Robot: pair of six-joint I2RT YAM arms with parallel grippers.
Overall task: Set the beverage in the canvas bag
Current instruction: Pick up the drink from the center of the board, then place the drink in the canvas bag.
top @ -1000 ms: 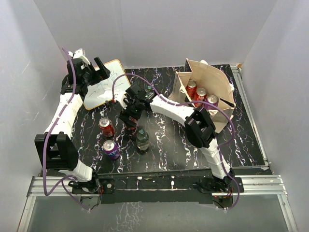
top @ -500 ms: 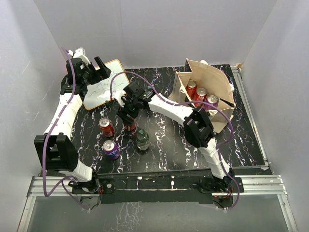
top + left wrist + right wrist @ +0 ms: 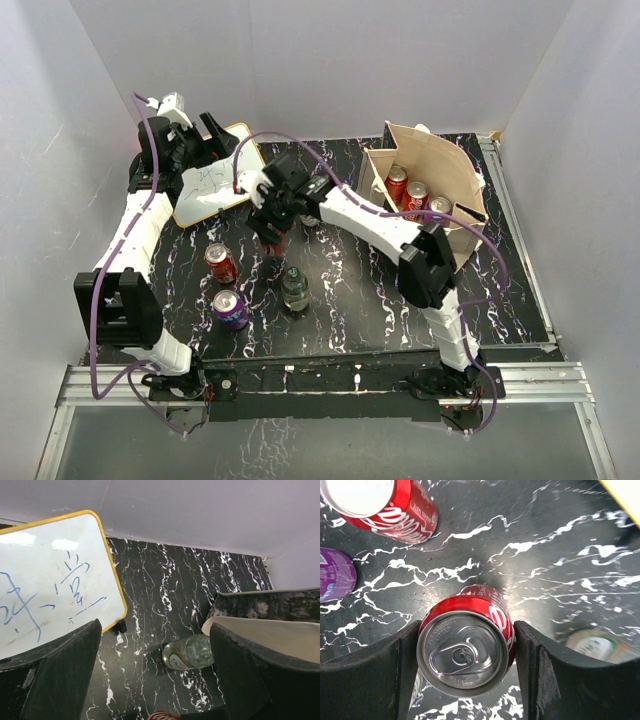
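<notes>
Overhead and wrist views of a 2-arm rig at a black, white-veined table [image 3: 350,290].

(a) Right arm. We see the right end effector [image 3: 275,225] reaching to the middle-left of the table, its 2 fingers [image 3: 365,680] clamped on the sides of an upright red beverage can [image 3: 465,655]. In the wrist view each finger presses against the can wall and the silver lid with its pull tab faces the camera. We cannot tell whether the can's base touches the table.

(b) Left arm. The left end effector [image 3: 205,140] hangs over the far left corner, above a yellow-rimmed whiteboard [image 3: 210,185] with blue writing. Its fingers stand wide apart with nothing between them [image 3: 155,635].

(c) Target. The canvas bag [image 3: 430,155] stands open at the far right of the table, well apart from the gripped can. 2 red cans [image 3: 415,195] and a purple can sit inside it, side by side.

(d) Other items. Near the gripped can, toward the arm bases, stand a second red can [image 3: 220,263], a purple can [image 3: 230,308] and an upright bottle [image 3: 294,290]. The left wrist view shows 1 clear bottle standing upright just beside the whiteboard's corner.
</notes>
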